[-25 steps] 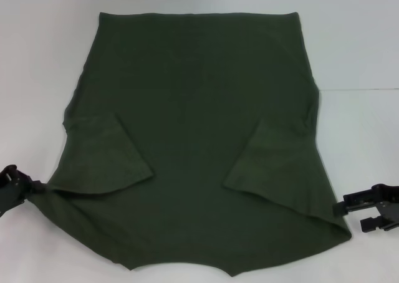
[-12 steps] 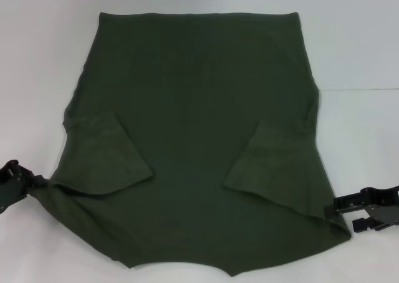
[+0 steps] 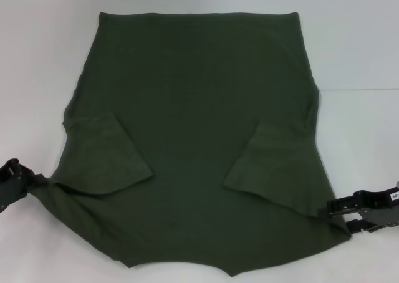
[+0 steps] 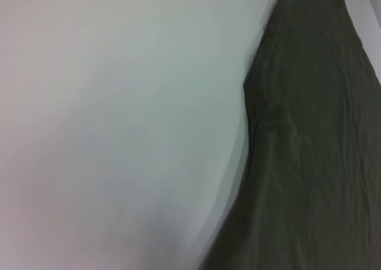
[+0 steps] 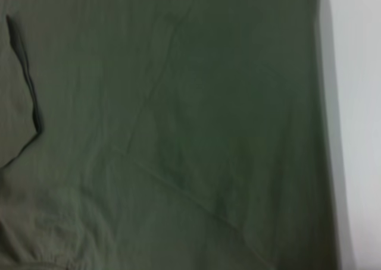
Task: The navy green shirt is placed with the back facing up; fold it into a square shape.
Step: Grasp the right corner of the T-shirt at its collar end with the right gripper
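The navy green shirt (image 3: pixel 193 139) lies flat on the bench (image 3: pixel 361 40); left hand (image 3: pixel 30 184) pinches its edge, right hand (image 3: pixel 333 213) spread at the opposite edge.

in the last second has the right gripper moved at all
Yes. The right gripper has slid inward to the navy green shirt, its tips now reaching the shoulder corner it earlier stood clear of.

Looks like a robot lab or test bench to me, not anyone's home: the whole work surface is a plain white table (image 3: pixel 361 40) (there's a faint seam line running across it on the right side), with just one dark green shirt (image 3: pixel 193 127) spread flat on it, and black robot grippers poking in from both lower corners, left gripper (image 3: pixel 14 184) and right gripper (image 3: pixel 365 209); nothing homey shows anywhere
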Motion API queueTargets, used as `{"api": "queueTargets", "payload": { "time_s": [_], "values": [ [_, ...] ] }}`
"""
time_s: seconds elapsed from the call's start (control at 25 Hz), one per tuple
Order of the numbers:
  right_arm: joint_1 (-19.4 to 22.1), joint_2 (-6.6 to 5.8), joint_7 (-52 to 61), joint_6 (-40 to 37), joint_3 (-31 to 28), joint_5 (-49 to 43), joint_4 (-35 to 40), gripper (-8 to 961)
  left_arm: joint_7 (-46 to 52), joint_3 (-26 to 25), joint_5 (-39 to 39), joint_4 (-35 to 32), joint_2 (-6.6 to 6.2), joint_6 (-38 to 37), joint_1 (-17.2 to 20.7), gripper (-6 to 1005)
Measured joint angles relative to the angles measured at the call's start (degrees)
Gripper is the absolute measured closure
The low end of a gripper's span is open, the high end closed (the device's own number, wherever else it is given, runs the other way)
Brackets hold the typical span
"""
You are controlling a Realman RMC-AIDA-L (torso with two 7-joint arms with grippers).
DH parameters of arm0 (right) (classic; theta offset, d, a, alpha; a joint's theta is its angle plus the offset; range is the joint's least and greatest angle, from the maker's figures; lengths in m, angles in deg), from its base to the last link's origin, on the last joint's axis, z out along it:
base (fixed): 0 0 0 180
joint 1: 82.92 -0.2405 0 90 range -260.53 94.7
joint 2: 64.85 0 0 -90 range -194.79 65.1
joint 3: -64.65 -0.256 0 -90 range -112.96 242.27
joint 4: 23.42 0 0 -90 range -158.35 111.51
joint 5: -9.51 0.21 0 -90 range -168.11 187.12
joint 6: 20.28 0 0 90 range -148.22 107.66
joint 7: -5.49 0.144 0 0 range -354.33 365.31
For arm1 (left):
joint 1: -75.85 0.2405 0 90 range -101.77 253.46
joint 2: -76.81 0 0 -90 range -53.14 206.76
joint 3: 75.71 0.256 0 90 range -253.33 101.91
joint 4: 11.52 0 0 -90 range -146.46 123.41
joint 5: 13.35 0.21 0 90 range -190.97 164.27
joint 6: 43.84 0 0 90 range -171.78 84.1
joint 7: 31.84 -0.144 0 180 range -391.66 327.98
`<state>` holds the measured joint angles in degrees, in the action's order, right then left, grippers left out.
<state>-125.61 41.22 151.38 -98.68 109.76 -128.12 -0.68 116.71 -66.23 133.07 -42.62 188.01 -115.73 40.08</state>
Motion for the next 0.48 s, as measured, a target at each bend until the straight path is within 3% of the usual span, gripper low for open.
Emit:
{"api": "queueTargets", "payload": {
  "time_s": [0.48],
  "values": [
    [-0.2, 1.87, -1.06, 0.42, -1.09, 1.46, 0.03, 30, -0.01, -0.06, -0.48, -0.02, -0.21, -0.01, -0.25, 997]
  ]
}}
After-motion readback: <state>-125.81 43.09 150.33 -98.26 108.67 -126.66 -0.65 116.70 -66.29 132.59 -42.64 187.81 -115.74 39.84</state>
